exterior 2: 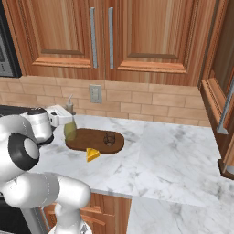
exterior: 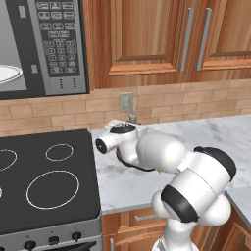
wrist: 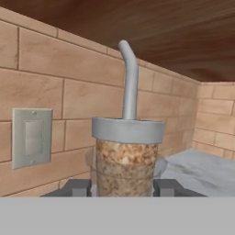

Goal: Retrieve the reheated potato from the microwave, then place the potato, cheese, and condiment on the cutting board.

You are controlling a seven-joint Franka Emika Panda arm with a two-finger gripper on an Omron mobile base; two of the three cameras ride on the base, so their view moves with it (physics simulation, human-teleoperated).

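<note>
Scanning from nine o'clock in the left base view: microwave (exterior: 41,46) hanging open above the stove, keypad at its right, pale plate rim just visible inside, no potato on the part of it in view; probably emptied already, judging from the board.

Moving to the middle: gripper (wrist: 125,186) clamped on the body of the condiment (wrist: 126,158), dark tips pressed against both sides lower down than the grey collar, thin bent spout rising toward twelve o'clock; gripped on the speckled body, likely because it fits between the jaws. Seen in the right base view with the olive body (exterior 2: 70,130) at the nine o'clock end of the cutting board (exterior 2: 91,142), upright; whether resting on the wood or held just above it cannot be told; upright carriage sensible for a top-heavy bottle that would roll if laid down.

Further toward three o'clock: potato (exterior 2: 109,138) sitting on the board near its right end, apart from the bottle; placed there to leave room. Cheese (exterior 2: 93,154) lying on the marble just beside the board's near edge at six o'clock, not on it; judged the remaining item once the bottle is released.
</note>
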